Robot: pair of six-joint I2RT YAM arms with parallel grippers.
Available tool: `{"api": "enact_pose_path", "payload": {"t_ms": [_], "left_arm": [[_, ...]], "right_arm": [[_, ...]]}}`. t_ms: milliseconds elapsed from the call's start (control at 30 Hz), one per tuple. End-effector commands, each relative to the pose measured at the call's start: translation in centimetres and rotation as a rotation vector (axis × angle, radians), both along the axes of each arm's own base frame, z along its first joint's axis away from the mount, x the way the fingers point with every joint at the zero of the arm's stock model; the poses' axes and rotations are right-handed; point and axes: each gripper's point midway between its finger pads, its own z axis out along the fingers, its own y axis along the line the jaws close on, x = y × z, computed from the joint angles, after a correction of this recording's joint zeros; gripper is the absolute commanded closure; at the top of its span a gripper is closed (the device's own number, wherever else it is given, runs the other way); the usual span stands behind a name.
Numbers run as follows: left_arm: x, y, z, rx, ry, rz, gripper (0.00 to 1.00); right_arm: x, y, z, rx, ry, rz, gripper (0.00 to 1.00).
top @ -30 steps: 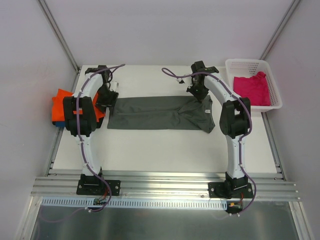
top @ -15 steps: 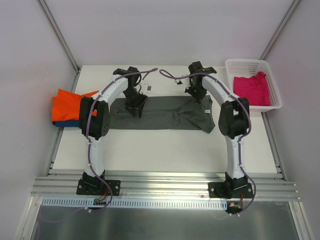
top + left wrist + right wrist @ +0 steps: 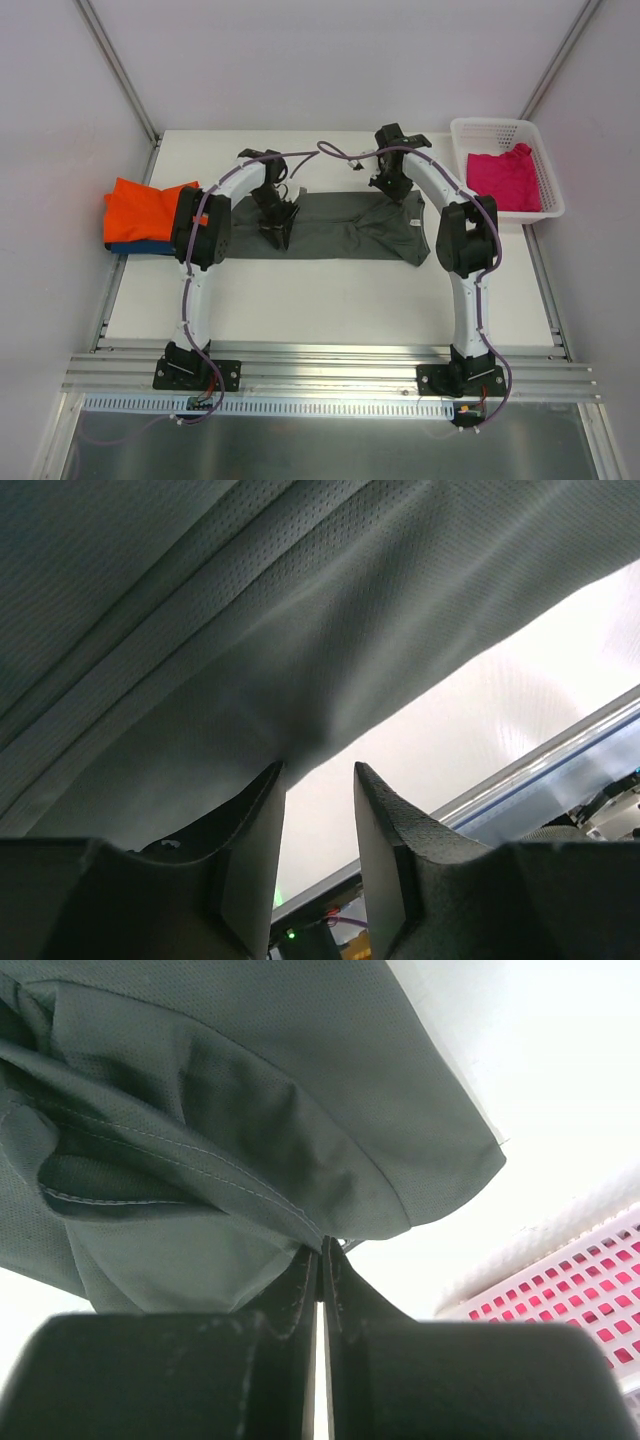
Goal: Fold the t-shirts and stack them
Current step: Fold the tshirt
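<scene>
Left gripper (image 3: 276, 224) swung over from frame left onto dark grey t-shirt (image 3: 335, 228), centre frame. Jaws narrow, astride its lower edge. Right gripper (image 3: 389, 181) pinches the upper-right corner. Cloth looks light and limp: grab hems.

Mid-table, a dark grey shirt (image 3: 340, 228) in fine pinhole mesh, with pale grey stitching along its hems. At nine o'clock, a bright orange shirt (image 3: 140, 203) lies over a blue shirt (image 3: 128, 246), of which only a strip shows. At two o'clock, a white lattice basket (image 3: 490, 128) holds a magenta pink shirt (image 3: 503, 178). The table (image 3: 330, 300) is plain off-white. The left arm (image 3: 188, 300) and right arm (image 3: 468, 305) are white with black joints and purple cables (image 3: 345, 152). The walls (image 3: 330, 60) are pale lilac-grey.
</scene>
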Motion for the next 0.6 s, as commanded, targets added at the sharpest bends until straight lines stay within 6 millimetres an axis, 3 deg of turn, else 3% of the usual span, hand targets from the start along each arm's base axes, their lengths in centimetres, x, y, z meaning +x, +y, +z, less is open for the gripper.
{"api": "enact_pose_path", "payload": {"t_ms": [0,433,567], "left_arm": [[-1.2,-0.9,-0.5,-0.018,0.069,-0.007,0.67],[-2.6,0.1,-2.1,0.036,0.119,-0.014,0.7],[-2.7,0.3,-2.0,0.047,0.112,-0.017,0.7]], "right_arm": [[0.9,-0.1,2.2,-0.011,-0.066,0.006,0.99],[6.2,-0.7,3.4,-0.041,-0.209,0.035,0.99],[7.0,-0.4,3.0,-0.039,-0.224,0.041,0.99]]}}
